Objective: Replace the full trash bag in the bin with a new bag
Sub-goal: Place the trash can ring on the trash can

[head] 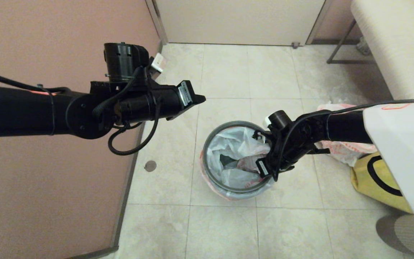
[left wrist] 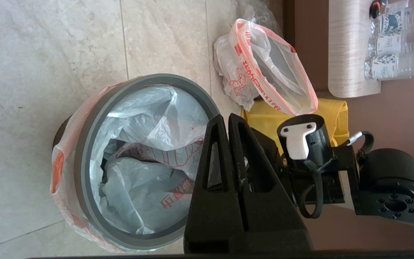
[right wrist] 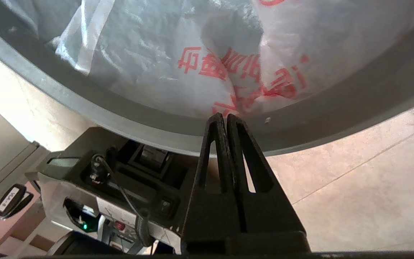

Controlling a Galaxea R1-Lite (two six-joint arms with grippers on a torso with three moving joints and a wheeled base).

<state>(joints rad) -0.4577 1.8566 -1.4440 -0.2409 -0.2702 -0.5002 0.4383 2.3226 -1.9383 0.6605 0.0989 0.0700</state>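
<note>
The bin (head: 228, 192) stands on the tiled floor (head: 164, 151) near the middle of the head view, its grey hoop (head: 207, 144) seated on the rim over the new bag (head: 228, 144), which lines the inside in loose folds and spills over the outside wall, its red-orange print showing. The right gripper (right wrist: 225, 116) sits at the bin's 3 o'clock edge, its jaws pressed together, tips at the inner side of the hoop against the printed plastic; whether any film is pinched between them cannot be told. The full trash bag (left wrist: 264, 68) lies on the floor at about 2 o'clock from the bin, beside a yellow bag (head: 368, 180). The left gripper (left wrist: 227, 118) hangs high at 10 o'clock from the bin, jaws together, holding nothing.
</note>
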